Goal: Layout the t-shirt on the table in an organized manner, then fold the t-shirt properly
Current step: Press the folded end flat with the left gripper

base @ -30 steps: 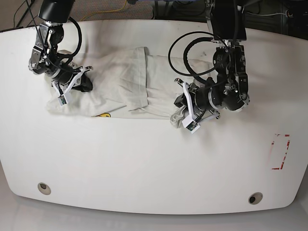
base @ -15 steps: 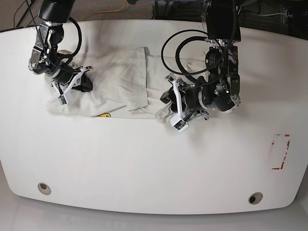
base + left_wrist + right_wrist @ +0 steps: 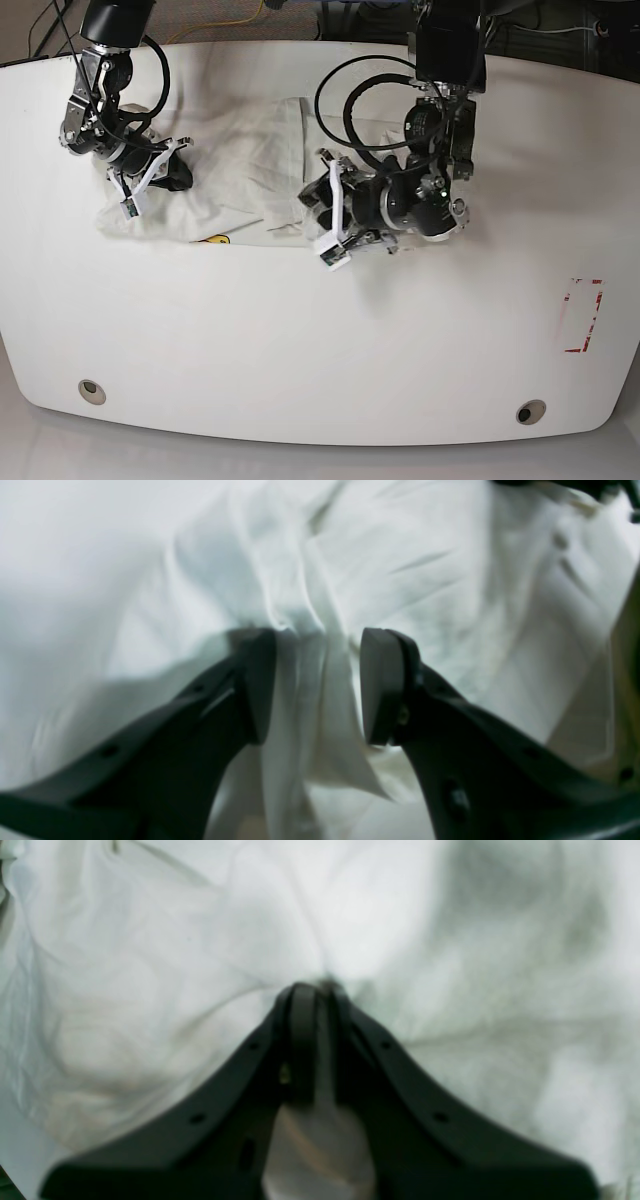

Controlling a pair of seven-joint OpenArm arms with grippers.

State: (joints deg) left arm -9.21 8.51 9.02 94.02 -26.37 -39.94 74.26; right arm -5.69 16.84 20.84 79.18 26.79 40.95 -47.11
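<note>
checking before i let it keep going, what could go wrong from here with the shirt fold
1. The left gripper stands open with a ridge of the t-shirt between its fingers; if it moves off now, that cloth may snag and drag.
2. The right gripper is shut on a pinch of shirt; a pull could bunch the cloth rather than flatten it.
3. The shirt lies rumpled on the table, with folds overlapping, so any fold may come out crooked.

Even overhead light is washing my base view, glaring softly off the table [image 3: 300,330] and bowing its edges. My wrist views are blurring close up: the shirt [image 3: 425,580] is smearing soft, and my fingers [image 3: 310,1040] are casting grey shadows.
</note>
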